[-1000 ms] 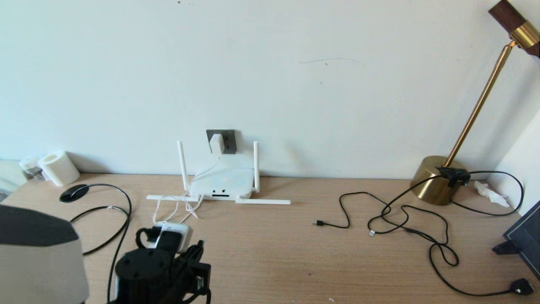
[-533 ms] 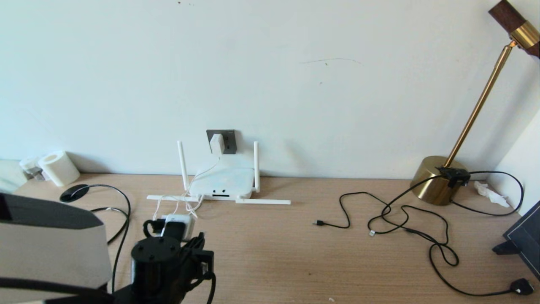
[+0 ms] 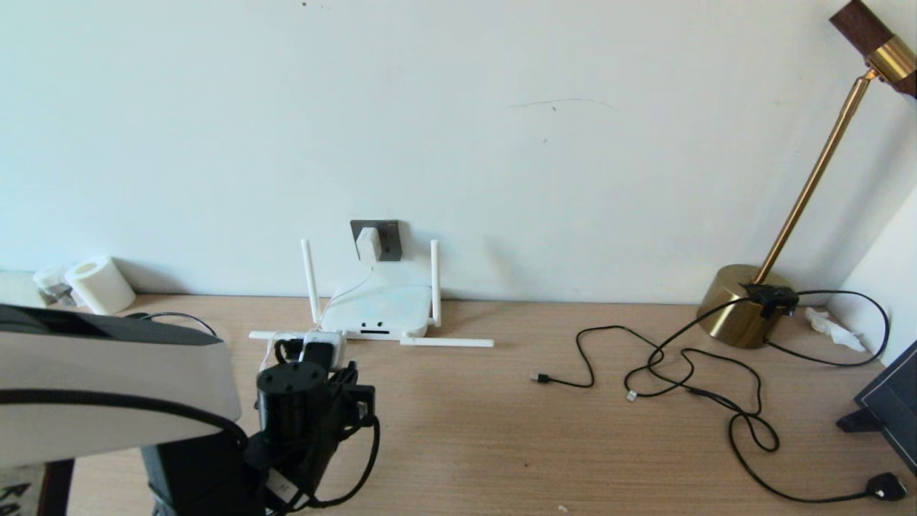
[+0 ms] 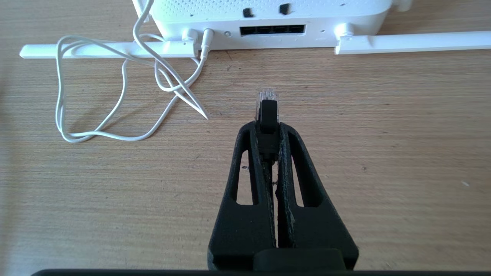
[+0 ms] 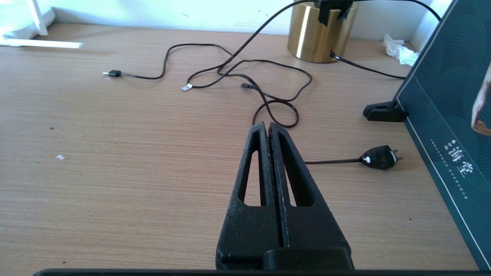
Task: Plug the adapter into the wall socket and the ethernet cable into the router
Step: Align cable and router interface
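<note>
The white adapter (image 3: 369,244) sits in the dark grey wall socket (image 3: 389,240) on the wall behind the router (image 3: 380,307). Its thin white cord (image 4: 115,96) lies looped on the table and runs into the router's front edge. My left gripper (image 4: 267,128) is shut on the ethernet cable's plug (image 4: 267,109). The plug's clear tip points at the router's row of ports (image 4: 272,29), with a short stretch of table between them. In the head view the left gripper (image 3: 319,350) hovers just in front of the router's left side. My right gripper (image 5: 268,126) is shut and holds nothing, low over the table's right half.
A brass lamp (image 3: 738,304) stands at the back right, with thin black cables (image 3: 680,373) sprawled in front of it and a black mains plug (image 5: 379,157). A dark box (image 3: 892,408) leans at the right edge. A paper roll (image 3: 100,285) sits back left.
My left arm has moved forward and to the right, carrying the ethernet plug closer to the router's front. The right arm has not moved.
</note>
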